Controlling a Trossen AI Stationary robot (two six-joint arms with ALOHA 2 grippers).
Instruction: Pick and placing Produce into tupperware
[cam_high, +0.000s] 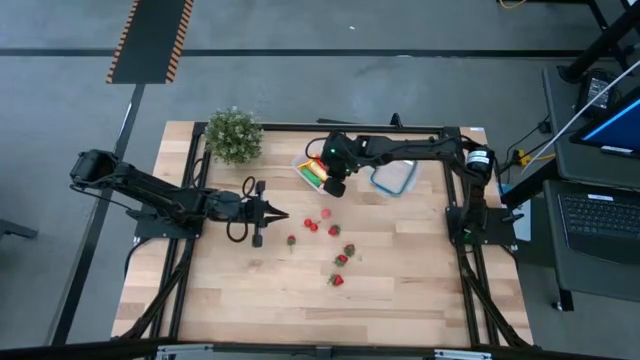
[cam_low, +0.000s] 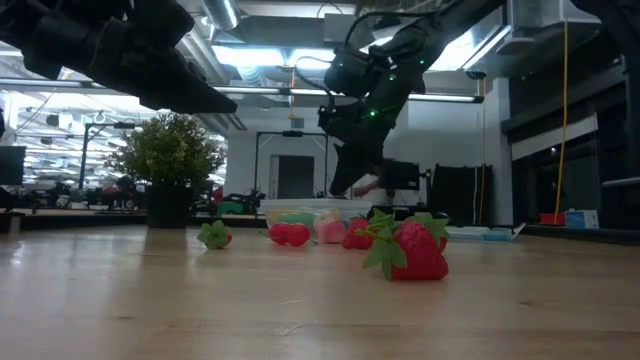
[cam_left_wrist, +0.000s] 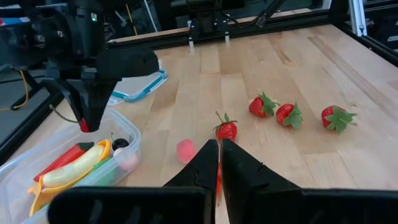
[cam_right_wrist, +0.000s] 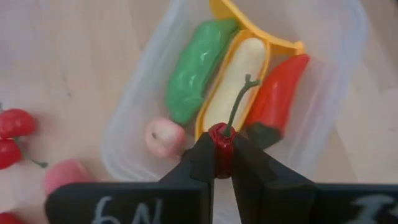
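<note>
The clear tupperware stands at the table's far middle and holds a yellow banana, a green piece, a red pepper and a pink ball. My right gripper hangs over it, shut on a small red cherry with a green stem. Several tiny strawberries and red pieces lie on the wood in the table's middle. My left gripper is shut with nothing seen in it. It points toward the table's right from the left middle, above the wood and short of the strawberries. My right gripper pinches the cherry's round red body between its two fingertips, coming from above and slanting down. The green stem sticks out past the fingertips. The cherry hangs clear, above the inside of the tupperware.
A clear blue-rimmed lid lies on the table to the right of the tupperware. A bushy potted plant stands at the far left corner. A pink piece lies on the wood just outside the tupperware. Bare wood fills the table's near quarter.
</note>
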